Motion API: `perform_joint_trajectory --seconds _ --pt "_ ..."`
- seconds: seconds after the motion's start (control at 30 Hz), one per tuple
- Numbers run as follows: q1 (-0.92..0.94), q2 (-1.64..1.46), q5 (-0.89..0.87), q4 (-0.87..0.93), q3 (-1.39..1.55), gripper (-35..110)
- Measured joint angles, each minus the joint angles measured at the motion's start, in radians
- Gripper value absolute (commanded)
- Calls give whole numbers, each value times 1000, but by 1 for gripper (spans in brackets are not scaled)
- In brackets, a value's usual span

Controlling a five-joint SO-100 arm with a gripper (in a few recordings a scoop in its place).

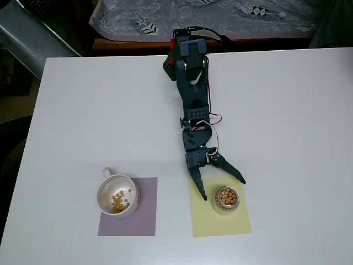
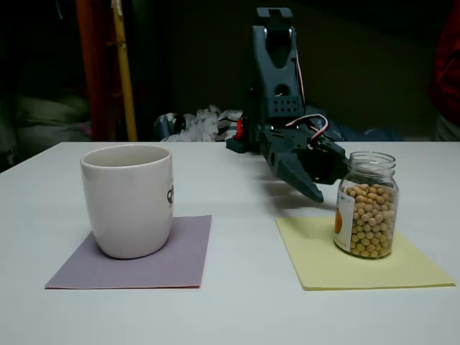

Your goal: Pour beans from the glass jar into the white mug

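Observation:
The glass jar stands upright on a yellow mat, full of tan beans. My gripper is open just behind it. In the overhead view one finger reaches down the jar's left side and the other ends at its upper right; neither clearly touches the glass. The white mug stands on a purple mat to the left, its handle pointing up-left in the overhead view. A few beans lie at its bottom.
The dark arm stretches from its base at the table's far edge down to the jar. About a hand's width of bare white table separates the two mats. A patterned cloth lies beyond the table.

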State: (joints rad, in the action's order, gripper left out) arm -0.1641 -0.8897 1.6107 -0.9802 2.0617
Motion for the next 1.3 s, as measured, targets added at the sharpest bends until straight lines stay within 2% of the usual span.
perform_joint_trajectory --seconds 0.5,0.6,0.73,1.07,1.3 --pt "-40 179 -32 0 -256 44" --pt "-38 202 -35 0 -285 39" --pt "-38 236 -35 0 -318 25" --pt "-35 235 -106 2 -321 18" --pt "18 11 -249 25 -170 12"
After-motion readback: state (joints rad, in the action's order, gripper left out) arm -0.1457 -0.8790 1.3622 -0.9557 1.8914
